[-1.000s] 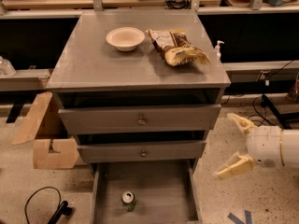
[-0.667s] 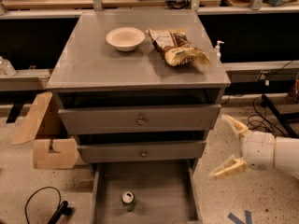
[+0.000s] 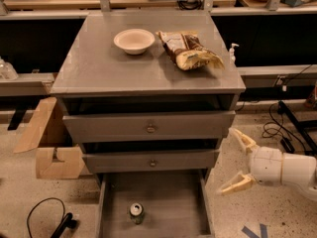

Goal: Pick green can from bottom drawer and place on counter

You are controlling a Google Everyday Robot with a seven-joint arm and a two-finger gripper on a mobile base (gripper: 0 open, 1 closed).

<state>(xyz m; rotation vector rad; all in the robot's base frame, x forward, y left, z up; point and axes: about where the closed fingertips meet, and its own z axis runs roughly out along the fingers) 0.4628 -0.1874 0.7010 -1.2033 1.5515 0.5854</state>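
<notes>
The green can stands upright on the floor of the open bottom drawer, near its front middle, silver top showing. The counter is the grey top of the drawer cabinet. My gripper is at the lower right, beside the cabinet's right side at the height of the lower knobbed drawer. Its two tan fingers are spread wide apart and hold nothing. It is to the right of and above the can, outside the drawer.
A white bowl and a brown and yellow snack bag lie on the counter's back half. Two shut drawers with brass knobs sit above the bottom drawer. A cardboard box and a black cable are on the floor at left.
My gripper has moved left, closer to the cabinet's right side. The can and the drawer have not moved.
</notes>
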